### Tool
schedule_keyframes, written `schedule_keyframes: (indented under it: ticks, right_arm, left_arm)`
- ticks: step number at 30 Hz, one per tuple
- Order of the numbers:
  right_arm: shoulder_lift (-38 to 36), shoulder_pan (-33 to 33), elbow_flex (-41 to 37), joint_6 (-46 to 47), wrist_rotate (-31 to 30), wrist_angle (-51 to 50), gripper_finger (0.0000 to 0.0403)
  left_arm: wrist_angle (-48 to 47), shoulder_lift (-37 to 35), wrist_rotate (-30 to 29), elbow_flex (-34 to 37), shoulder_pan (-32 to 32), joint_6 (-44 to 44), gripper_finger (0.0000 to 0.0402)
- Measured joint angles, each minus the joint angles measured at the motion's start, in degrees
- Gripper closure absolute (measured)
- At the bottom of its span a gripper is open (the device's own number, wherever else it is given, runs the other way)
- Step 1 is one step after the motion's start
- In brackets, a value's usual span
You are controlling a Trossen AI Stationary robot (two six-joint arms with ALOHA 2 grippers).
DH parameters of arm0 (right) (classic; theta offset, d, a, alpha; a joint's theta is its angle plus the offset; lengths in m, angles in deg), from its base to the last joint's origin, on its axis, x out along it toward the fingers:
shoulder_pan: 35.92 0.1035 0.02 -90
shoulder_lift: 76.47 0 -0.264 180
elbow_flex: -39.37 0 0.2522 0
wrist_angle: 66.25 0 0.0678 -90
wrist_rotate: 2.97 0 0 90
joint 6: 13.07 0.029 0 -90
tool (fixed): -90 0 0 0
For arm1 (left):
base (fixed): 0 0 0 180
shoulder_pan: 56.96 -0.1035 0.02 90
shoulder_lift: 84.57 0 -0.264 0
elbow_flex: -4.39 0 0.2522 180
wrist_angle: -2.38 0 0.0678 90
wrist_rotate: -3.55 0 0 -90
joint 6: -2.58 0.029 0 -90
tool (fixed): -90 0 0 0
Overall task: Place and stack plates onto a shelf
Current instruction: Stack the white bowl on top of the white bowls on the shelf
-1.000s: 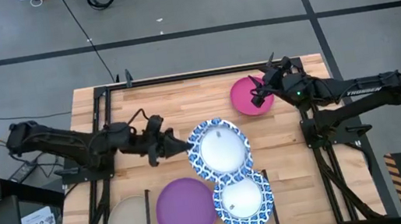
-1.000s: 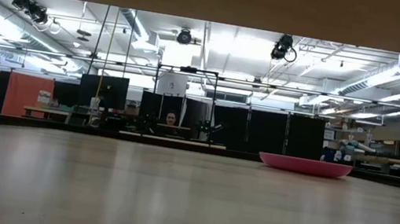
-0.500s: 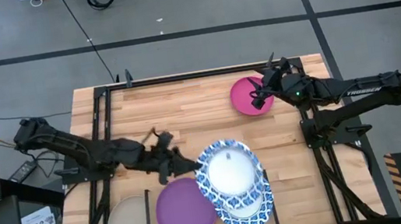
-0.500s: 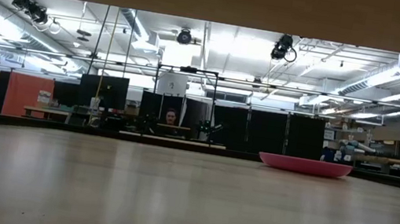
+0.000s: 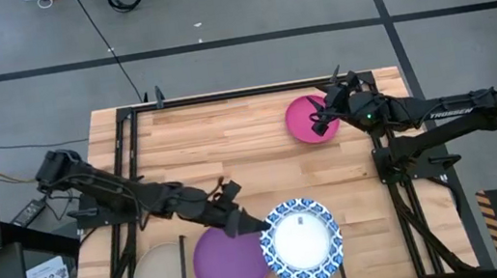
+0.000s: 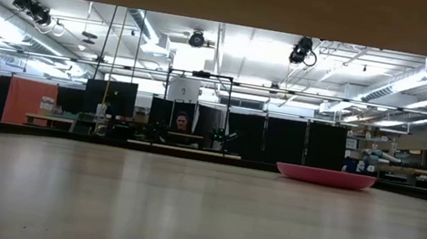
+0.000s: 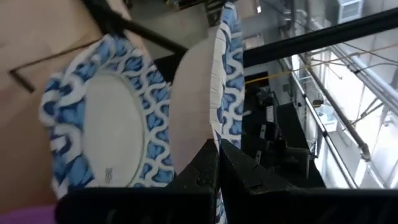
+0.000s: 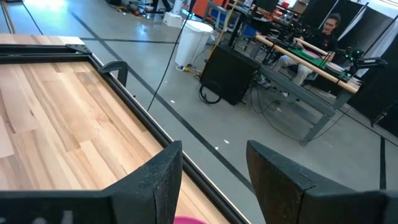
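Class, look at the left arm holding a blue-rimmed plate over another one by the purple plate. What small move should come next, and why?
Probably lower it a little, then release. The left end effector is shut on the rim of the blue-rimmed plate, held directly over the lower blue-rimmed plate, beside the purple plate. The left wrist view shows the held plate raised above the lower one.

Around your table you see grey concrete floor [image 5: 240, 9] crossed by dark tape lines [image 5: 216, 43]. Beyond it, a lit workshop with ceiling lights [image 6: 196, 39], dark partitions [image 6: 278, 138], an orange panel [image 6: 23, 100] far left, and a seated person [image 8: 323, 28] at a bench [image 8: 298, 53]
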Motion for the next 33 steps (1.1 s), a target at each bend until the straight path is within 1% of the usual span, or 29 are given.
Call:
schedule_keyframes:
  ticks: [4,8,11,15,21,27,33]
  right_arm:
    - [0.0,0.0,0.0,0.0,0.0,-0.03,0.0218]
    - [0.0,0.0,0.0,0.0,0.0,-0.07,0.0218]
    - [0.0,0.0,0.0,0.0,0.01,-0.09,0.0218]
    - [0.0,0.0,0.0,0.0,0.0,-0.09,0.0218]
    - [0.0,0.0,0.0,0.0,0.0,-0.09,0.0218]
    - [0.0,0.0,0.0,0.0,0.0,-0.09,0.0218]
    - [0.0,0.0,0.0,0.0,0.0,-0.09,0.0218]
  left_arm:
    - [-1.32,0.8,0.93,-0.02,-0.38,-2.36,0.0392]
    - [-4.83,0.78,1.13,-0.02,-1.01,-2.48,0.0392]
    - [-4.9,0.77,1.08,-0.02,-1.03,-2.46,0.0392]
    - [-7.59,0.78,1.17,-0.04,-1.01,-2.48,0.0392]
    - [-7.61,0.78,1.11,-0.04,-1.03,-2.09,0.0392]
    - [-7.56,0.78,1.11,-0.03,-1.03,-0.46,0.0376]
    - [-7.54,0.78,1.1,-0.02,-1.03,0.59,0.0373]
